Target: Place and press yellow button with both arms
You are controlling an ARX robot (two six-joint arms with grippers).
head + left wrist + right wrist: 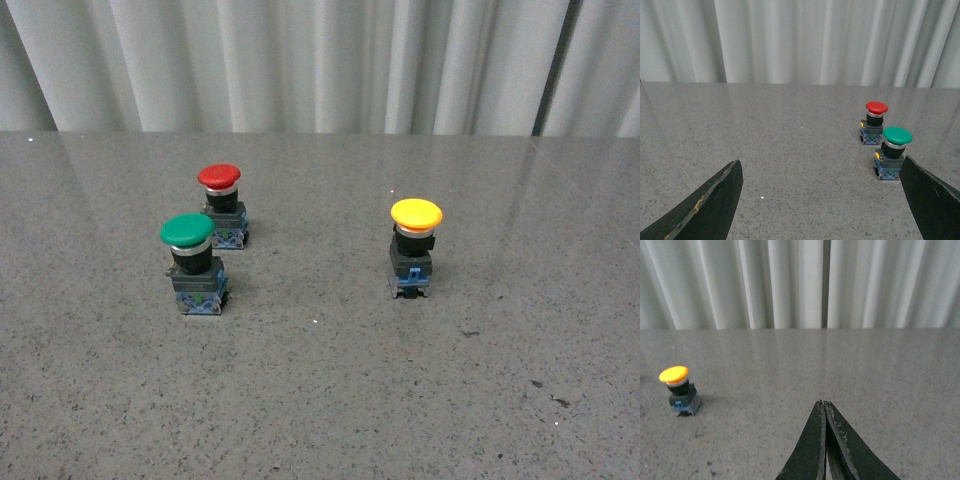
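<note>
The yellow button [415, 248] stands upright on the grey speckled table, right of centre in the front view, with a yellow cap, black body and blue base. The right wrist view shows the same button [679, 390] far off to one side of my right gripper [823, 403], which is shut with its black tips pressed together and nothing between them. My left gripper [821, 167] is open, its two black fingers [715, 200] spread wide over bare table. No arm shows in the front view.
A green-capped switch [192, 262] and a red-capped switch [222, 205] stand close together at the left of the table [330, 400]. In the left wrist view the green-capped switch [892, 157] sits just beyond one finger. Grey curtains hang behind the table.
</note>
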